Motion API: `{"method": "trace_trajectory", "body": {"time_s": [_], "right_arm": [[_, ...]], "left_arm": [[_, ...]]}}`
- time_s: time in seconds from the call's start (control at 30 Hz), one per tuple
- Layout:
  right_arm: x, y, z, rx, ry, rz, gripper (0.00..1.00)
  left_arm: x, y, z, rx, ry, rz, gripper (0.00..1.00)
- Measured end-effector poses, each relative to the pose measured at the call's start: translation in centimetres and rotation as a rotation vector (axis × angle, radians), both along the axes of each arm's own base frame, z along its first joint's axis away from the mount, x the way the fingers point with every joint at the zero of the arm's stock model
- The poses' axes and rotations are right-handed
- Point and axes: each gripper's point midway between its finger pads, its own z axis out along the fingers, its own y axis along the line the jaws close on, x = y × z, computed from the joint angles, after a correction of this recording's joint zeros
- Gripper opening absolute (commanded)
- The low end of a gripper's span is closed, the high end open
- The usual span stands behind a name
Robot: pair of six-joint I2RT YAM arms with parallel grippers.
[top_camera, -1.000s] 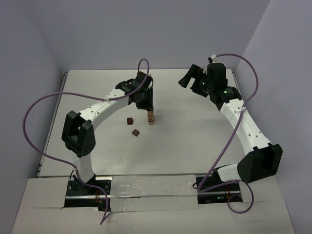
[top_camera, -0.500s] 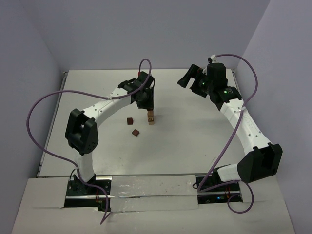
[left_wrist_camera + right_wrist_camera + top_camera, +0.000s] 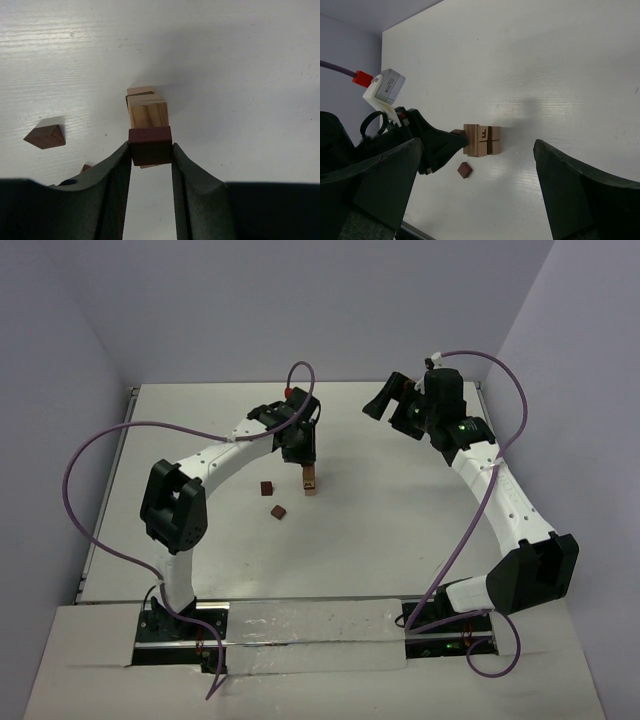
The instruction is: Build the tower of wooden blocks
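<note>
Overhead, left-wrist and right-wrist views of a two-arm workcell on a white table [image 3: 400, 530]. The tower [image 3: 311, 481] stands near the middle of the table, slightly toward the far side, as a slim upright column one cube wide. In the left wrist view its uppermost cube is light tan [image 3: 148, 114] with visible grain. The left gripper [image 3: 303, 453] hangs directly over the tower with its fingers pointing down, clenched on a dark reddish-brown cube [image 3: 150, 145]. This cube is pinched between the two black fingers [image 3: 116, 172] by its opposite side faces. It lies just at the tower's top and in line with it; whether it rests on the tan cube or sits slightly clear of it cannot be told. Two loose wood blocks, both dark brown, lie on the table to the left of the tower: one [image 3: 266, 487] just beside its base and another [image 3: 278, 511] nearer the arm bases, apart from each other and from the tower. The right gripper [image 3: 395, 408] is raised over the far right part of the table, well apart from the tower, its jaws spread wide and holding nothing. Its wrist camera looks back at the tower and at the left arm's fingers.
</note>
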Motion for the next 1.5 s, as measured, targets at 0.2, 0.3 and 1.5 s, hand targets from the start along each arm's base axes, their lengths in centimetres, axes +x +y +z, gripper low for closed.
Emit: {"method": "trace_trajectory", "body": {"time_s": [0.2,0.3,1.5], "right_arm": [[-0.09,0.05,-0.1,0.002,0.007,0.002,1.0],[-0.11,0.08,-0.09,0.004,0.007,0.003,1.0],[-0.05,0.31,-0.09,0.015,0.014,0.01,1.0]], "left_arm": [[0.16,0.12,-0.19,0.011,-0.002,0.006,0.16],[0.33,0.0,-0.24,0.011,-0.003,0.006,0.17],[0.62,-0.24,-0.47,0.014,0.001,0.006,0.35]]}}
